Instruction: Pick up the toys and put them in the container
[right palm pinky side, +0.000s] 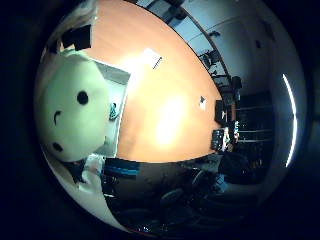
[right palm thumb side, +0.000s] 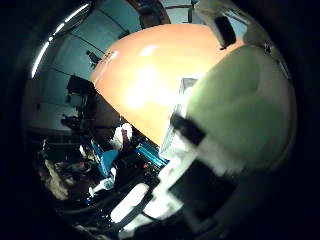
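Toy: pale green plush (right palm pinky side: 75, 107) with a dot-eyed face, pressed close against the palm, filling much of both palm views.
Hand: white and black fingers (right palm thumb side: 200, 150) curled round the plush, closed on it; hand (right palm thumb side: 185, 175) carrying the toy clear of the table.
Face direction: eyes and mouth turned toward the little-finger side camera; smooth rounded back or side toward the thumb side.
Container: white open bin (right palm pinky side: 117, 82) on the orange table (right palm pinky side: 170, 90), seen past and behind the plush, its rim and an inner wall showing.
Contents: something small and teal (right palm pinky side: 113, 111) lying inside the bin near the wall; too small to name.
Key relation: bin directly out from the palm, beyond the held toy, so toy sits between palm and bin opening; apart, not touching, as far as can be told.
Long axis: plush roughly round, no clear long axis; orientation probably unimportant for the drop.
Height over bin: cannot tell.
Step in hand (judgement): carry phase, likely near release.
Next move calls for (judgement): centring over the opening, away from the near rim, then uncurling the fingers.
Risk (judgement): plush catching the bin edge and rolling onto the table if released off-centre.
Other toys: none clearly visible on the table.
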